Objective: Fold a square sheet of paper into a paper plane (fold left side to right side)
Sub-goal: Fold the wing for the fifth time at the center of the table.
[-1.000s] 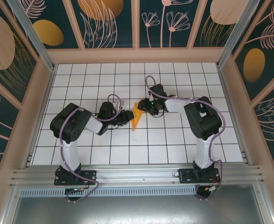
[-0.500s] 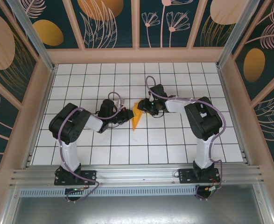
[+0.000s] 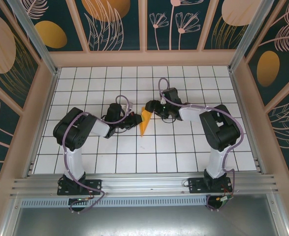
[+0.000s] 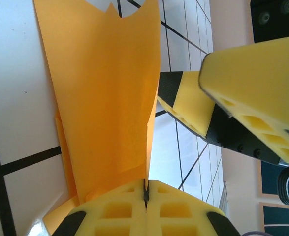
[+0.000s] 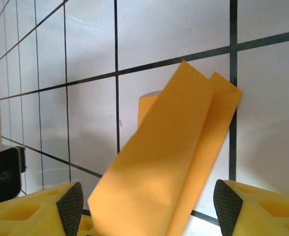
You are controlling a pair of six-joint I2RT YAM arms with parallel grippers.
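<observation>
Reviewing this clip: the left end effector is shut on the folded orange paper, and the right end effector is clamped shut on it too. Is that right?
Not quite. The left end effector is shut on the folded orange paper, but the right end effector is open. The right wrist view shows its fingers standing wide apart on either side of the paper.

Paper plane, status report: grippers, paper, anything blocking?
Left gripper shut, pinching the paper plane at its edge. Right gripper open, jaws straddling it, not gripping. Nothing seen in the way.
</observation>
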